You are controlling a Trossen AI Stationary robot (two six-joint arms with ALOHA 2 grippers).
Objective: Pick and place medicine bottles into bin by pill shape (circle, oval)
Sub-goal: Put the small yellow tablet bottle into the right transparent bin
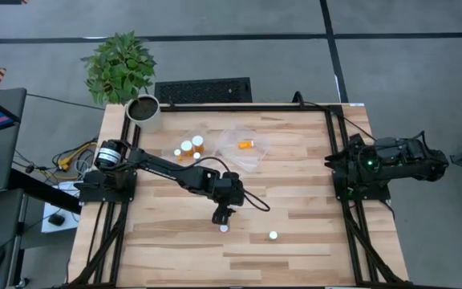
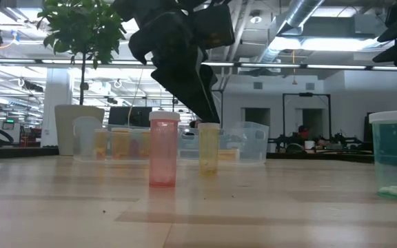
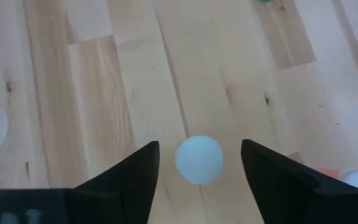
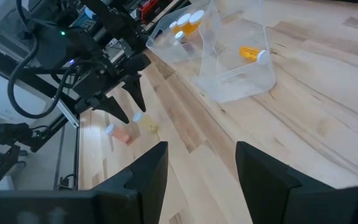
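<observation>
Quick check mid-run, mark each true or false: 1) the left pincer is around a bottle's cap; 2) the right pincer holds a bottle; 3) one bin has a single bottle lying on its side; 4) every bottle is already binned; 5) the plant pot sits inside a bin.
1) True. The left pincer has a finger on each side of a standing bottle's white cap, with gaps showing.
2) False. The right pincer is open and empty, parked at the table's right edge.
3) True. The right bin holds one lying bottle.
4) False. A loose bottle stands on the table.
5) False. The pot stands at the table's corner, outside the bins.
</observation>
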